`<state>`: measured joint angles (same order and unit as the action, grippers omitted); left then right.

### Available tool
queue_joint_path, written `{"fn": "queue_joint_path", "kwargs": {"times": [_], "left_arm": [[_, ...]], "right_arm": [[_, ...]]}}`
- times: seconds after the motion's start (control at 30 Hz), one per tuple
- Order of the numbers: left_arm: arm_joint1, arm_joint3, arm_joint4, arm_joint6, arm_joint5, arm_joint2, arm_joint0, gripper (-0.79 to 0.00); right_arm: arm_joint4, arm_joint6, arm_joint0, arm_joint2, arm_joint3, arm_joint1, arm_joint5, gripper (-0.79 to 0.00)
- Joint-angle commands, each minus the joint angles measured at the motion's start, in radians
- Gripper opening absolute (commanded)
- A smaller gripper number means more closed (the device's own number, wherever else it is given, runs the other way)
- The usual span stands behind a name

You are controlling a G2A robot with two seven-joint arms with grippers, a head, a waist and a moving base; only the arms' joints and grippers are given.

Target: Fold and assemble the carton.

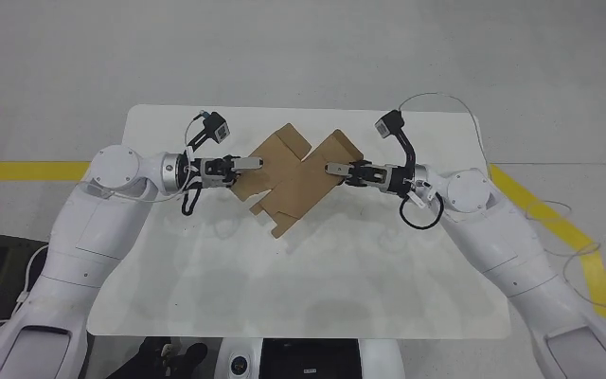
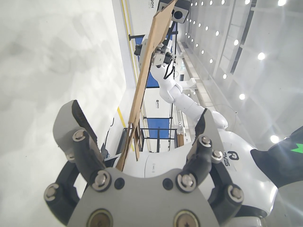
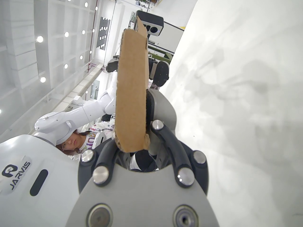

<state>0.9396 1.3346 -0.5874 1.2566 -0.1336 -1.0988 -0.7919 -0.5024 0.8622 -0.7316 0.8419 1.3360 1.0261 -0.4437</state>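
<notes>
left gripper (image 1: 254,162): fingers wide apart, straddling the 9 o'clock edge of the flat brown cardboard carton (image 1: 298,180)
right gripper (image 1: 330,169): clamped on its 3 o'clock flap

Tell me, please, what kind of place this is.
Probably an indoor robot test hall or workshop: a white work table with the carton over it, a yellow line marked on the grey floor, and a high ceiling with rows of round lights.

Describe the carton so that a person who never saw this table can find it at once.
Start from the white table and look at its far half. There, between the left gripper and the right gripper, is the carton: a flat, unfolded sheet with notched flaps. Nothing else there is brown cardboard.
</notes>
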Motion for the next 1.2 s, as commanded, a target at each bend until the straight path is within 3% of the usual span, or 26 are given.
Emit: {"fn": "queue_joint_path", "kwargs": {"times": [0.0,0.4,1.0,1.17], "left_arm": [[0.001,0.005,-0.001,-0.018,0.012,-0.001,-0.005,0.000],[-0.005,0.036,-0.033,-0.025,0.072,-0.050,-0.031,0.000],[-0.017,0.104,-0.072,0.015,0.158,-0.110,-0.063,0.000],[-0.014,0.109,-0.096,-0.018,0.171,-0.113,-0.065,0.000]], "right_arm": [[0.011,-0.026,-0.015,0.013,0.013,-0.002,0.012,-0.785],[0.096,-0.107,-0.096,0.093,0.059,-0.013,0.058,-0.785],[0.165,-0.157,-0.131,0.132,0.074,0.000,0.066,-0.785],[0.177,-0.147,-0.133,0.132,0.082,0.006,0.073,-0.785]]}}
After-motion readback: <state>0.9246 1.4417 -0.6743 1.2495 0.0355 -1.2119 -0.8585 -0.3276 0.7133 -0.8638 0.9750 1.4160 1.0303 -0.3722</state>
